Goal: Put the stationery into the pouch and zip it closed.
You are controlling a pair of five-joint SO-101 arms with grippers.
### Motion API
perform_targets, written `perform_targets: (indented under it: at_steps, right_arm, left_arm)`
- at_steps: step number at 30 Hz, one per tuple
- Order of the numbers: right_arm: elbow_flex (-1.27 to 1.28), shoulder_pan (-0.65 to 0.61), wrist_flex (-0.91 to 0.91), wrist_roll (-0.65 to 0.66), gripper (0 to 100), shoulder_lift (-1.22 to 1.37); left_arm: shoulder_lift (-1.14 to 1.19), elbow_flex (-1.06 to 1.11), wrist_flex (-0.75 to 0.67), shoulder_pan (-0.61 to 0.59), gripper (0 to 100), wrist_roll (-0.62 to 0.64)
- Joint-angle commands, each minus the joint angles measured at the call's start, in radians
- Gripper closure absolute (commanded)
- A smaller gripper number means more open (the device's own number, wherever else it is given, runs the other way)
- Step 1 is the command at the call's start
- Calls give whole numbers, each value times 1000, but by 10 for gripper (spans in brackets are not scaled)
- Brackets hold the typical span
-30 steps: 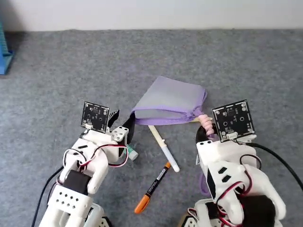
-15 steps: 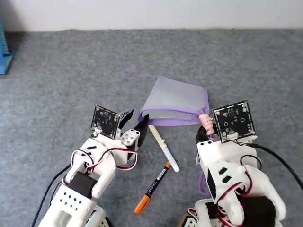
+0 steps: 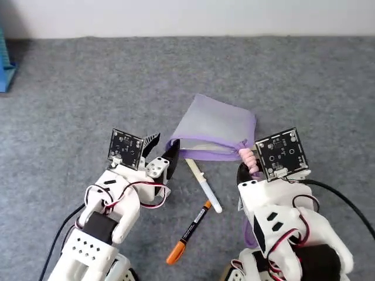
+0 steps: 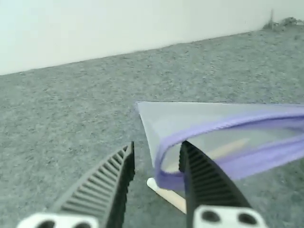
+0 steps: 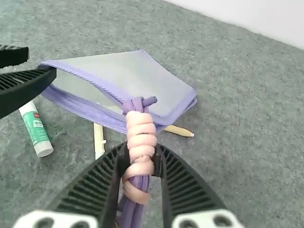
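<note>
Your right gripper (image 5: 141,148) pinched the pouch's (image 3: 214,123) pink cord (image 5: 138,126). Your left gripper (image 4: 156,145) sat open around the pouch's corner.

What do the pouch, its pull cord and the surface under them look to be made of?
The pouch looks like thin translucent plastic or mesh, matte lilac, with a darker purple woven zip edge; something yellowish shows through its wall. The pull cord is soft knotted cord, pink over purple, fibre unclear. The surface is grey short-pile carpet or felt, speckled and fuzzy.
</note>
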Motion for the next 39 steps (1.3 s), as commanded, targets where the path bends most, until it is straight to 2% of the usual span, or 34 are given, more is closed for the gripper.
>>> perform_targets:
  at_steps: [1,8,10,13,18,22,26,31,35,39]
  right_arm:
    - [-6,-7,2,2,991,15]
    - [-9,-7,8,8,991,7]
    - [-9,-7,8,8,991,8]
    - [-8,-7,7,8,991,7]
    - [-12,-5,-5,8,991,5]
    - [-11,-5,-104,0,991,15]
    - [32,-8,-239,-2,991,16]
    - [104,-13,-344,-40,991,21]
    - [100,-61,-380,-114,991,104]
    - [63,-133,-429,-190,987,214]
  left_arm:
    - [80,-15,-25,-3,845,-2]
    - [425,-168,-155,3,848,-2]
    - [517,-251,-152,5,884,-2]
    - [577,-337,-129,2,987,-2]
    - [496,-384,37,29,988,-2]
    - [341,-386,199,17,988,-6]
    - [163,-386,387,-49,988,-5]
    - [-12,-417,568,-193,988,-8]
    - [-38,-503,704,-281,988,-5]
    - [-38,-547,798,-319,988,-3]
